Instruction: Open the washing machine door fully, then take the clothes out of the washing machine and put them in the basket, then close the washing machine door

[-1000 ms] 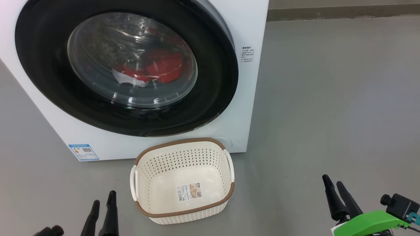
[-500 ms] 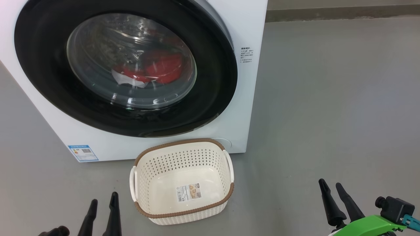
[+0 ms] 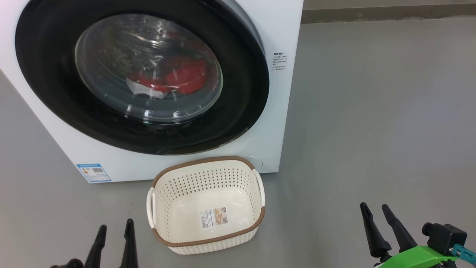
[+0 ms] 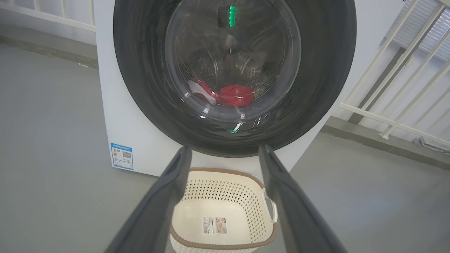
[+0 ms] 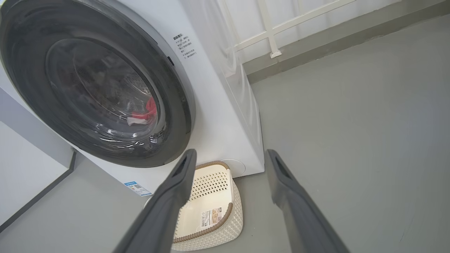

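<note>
The washing machine door (image 3: 141, 74) is shut, the clothes (image 3: 174, 76) seen behind it; the left gripper (image 3: 114, 230) and right gripper (image 3: 375, 210) are held open, empty

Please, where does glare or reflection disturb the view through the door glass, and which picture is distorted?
Head view: white highlights streak the lower glass of the door, but the clothes stay clear. Left wrist view: green reflections sit on the glass, top and bottom. Right wrist view: the wide lens bows the washer, and the glass looks dim and grey.
</note>
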